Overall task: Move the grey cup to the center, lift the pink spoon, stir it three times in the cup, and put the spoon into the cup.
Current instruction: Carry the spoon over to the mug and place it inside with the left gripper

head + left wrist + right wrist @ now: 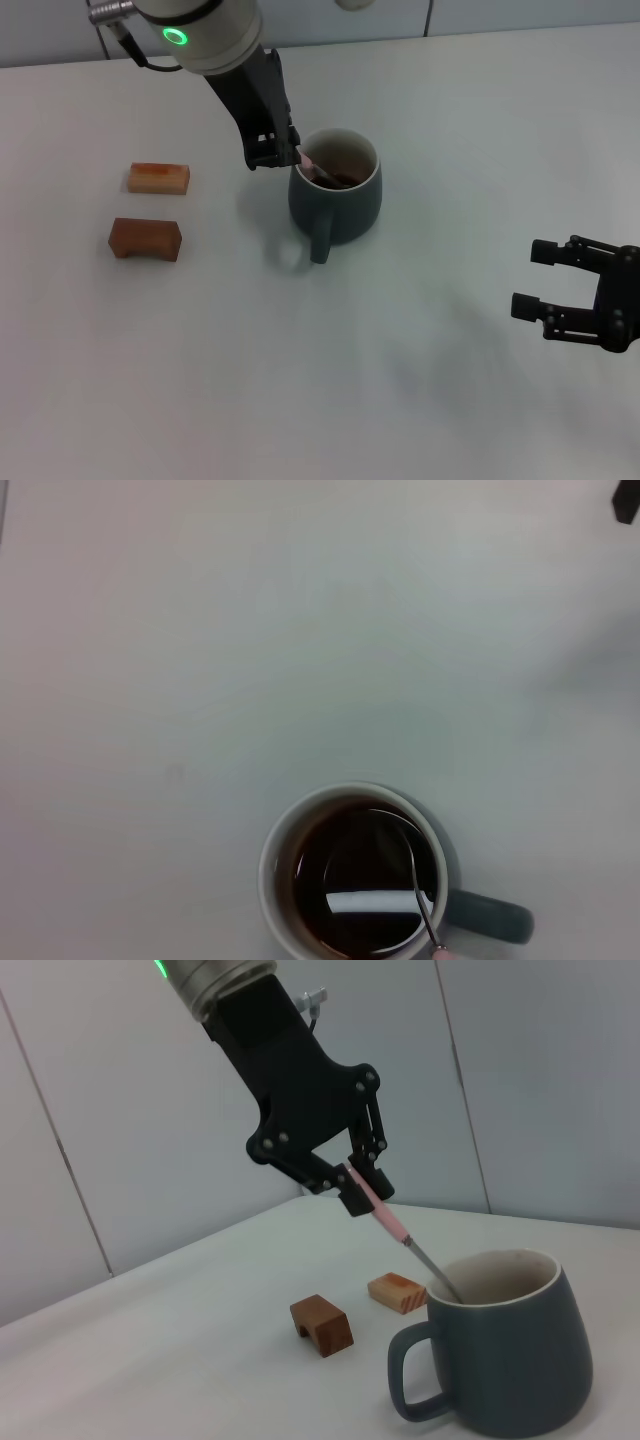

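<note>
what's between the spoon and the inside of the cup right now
Dark liquid. The left end effector holds the pink spoon by its handle, and its metal end already dips inside the grey cup.

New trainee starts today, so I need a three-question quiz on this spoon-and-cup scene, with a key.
1. True or false: the pink spoon lies flat on the table.
2. Which gripper holds the spoon: (a) left gripper or (b) right gripper?
3. Fill in: the spoon's bowl is inside the ____.

Key: 1 false, it slants into the cup. 2 a; the right gripper waits apart, jaws open. 3 grey cup.
</note>
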`<state>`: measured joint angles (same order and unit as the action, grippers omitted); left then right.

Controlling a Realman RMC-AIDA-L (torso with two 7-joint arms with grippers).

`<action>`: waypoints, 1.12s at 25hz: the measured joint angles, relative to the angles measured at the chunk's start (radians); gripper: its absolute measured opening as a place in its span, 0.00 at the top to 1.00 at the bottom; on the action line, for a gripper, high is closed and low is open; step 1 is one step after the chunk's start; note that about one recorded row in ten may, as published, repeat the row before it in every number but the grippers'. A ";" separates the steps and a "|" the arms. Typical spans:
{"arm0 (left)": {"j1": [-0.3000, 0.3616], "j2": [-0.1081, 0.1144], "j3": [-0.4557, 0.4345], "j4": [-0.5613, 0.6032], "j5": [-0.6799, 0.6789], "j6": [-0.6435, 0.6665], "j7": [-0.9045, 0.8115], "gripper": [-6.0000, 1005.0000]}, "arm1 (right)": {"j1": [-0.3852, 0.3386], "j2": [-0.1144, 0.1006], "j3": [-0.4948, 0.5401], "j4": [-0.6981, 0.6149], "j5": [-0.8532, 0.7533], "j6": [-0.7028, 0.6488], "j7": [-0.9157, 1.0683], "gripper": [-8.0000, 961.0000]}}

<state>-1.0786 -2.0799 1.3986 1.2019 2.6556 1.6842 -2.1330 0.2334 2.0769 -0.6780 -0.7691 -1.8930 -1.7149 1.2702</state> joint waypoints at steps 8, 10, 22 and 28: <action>0.005 0.001 -0.024 -0.003 0.044 0.006 0.005 0.87 | 0.009 0.001 0.000 0.003 -0.002 0.000 0.000 0.14; -0.001 0.001 -0.038 -0.011 0.053 -0.008 0.012 0.87 | 0.011 0.001 0.000 0.003 -0.007 0.001 0.000 0.14; -0.027 0.001 -0.021 -0.019 0.014 -0.039 0.011 0.87 | 0.014 0.002 0.000 0.004 -0.012 0.005 0.000 0.14; -0.008 0.000 -0.002 0.005 0.001 -0.004 0.002 0.87 | 0.014 0.001 0.000 0.004 -0.012 0.007 0.000 0.14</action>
<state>-1.0868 -2.0798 1.3969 1.2069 2.6562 1.6799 -2.1309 0.2476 2.0776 -0.6780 -0.7654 -1.9053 -1.7074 1.2702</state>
